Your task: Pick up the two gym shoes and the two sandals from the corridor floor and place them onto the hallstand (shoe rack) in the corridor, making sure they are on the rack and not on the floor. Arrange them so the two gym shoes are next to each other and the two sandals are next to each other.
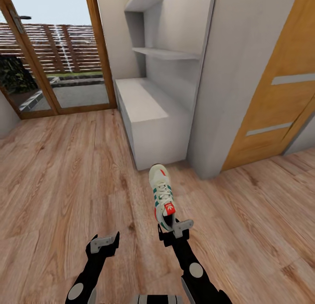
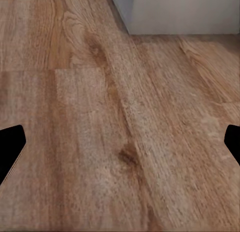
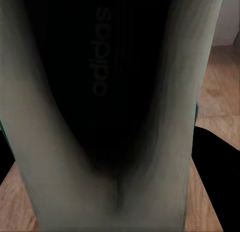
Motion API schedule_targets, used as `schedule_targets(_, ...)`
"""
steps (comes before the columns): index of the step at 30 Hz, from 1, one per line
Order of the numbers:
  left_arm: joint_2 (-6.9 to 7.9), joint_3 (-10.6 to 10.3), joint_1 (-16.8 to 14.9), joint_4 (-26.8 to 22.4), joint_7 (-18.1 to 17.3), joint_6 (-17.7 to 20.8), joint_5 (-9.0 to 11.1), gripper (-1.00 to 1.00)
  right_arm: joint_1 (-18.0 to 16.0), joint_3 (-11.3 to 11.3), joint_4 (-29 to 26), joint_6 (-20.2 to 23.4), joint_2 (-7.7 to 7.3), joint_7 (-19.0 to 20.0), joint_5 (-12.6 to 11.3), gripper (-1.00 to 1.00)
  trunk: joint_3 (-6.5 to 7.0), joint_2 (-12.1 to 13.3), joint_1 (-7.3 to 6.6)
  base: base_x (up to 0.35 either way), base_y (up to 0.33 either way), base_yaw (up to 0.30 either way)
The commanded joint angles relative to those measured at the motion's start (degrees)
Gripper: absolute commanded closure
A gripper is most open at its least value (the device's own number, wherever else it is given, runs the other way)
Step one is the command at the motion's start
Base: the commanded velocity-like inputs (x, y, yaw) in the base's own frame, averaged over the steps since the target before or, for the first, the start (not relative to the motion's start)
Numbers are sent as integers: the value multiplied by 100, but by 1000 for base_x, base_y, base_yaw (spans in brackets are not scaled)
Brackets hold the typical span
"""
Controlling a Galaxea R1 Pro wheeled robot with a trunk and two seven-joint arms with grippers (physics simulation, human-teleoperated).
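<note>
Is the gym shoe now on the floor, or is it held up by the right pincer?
Held up. The right pincer grips the gym shoe at its heel, toe pointing toward the hallstand; the right wrist view looks into the shoe's opening.

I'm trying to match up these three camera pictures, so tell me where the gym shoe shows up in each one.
Head view: the gym shoe sits low centre, heel in the right gripper, toe toward the hallstand.
Left wrist view: not in it; just corridor floor and the hallstand's bottom corner.
Right wrist view: its dark inside looms close up.
Shared landmark: the wood-grain floor.
</note>
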Motion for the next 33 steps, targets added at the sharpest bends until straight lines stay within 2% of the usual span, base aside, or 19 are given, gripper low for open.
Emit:
schedule_targets(1,-7,21,-2,3,-44,-12,15,-100,-4,10,2,-4,-1,-48,55,100,-11,-2,-1,46,0,216)
schedule_targets(12,-7,21,-1,3,-44,-12,25,-100,-2,10,2,-4,-1,-48,56,100,-81,-2,-1,242,70,216)
schedule_targets(19,9,13,7,0,-58,-35,288,-100,-2,10,2,-4,-1,-48,56,100,-125,-2,-1,297,175,216)
schedule_targets(33,11,12,8,3,-62,-29,314,-100,-2,10,2,-4,-1,-48,56,100,-215,-2,-1,284,206,217)
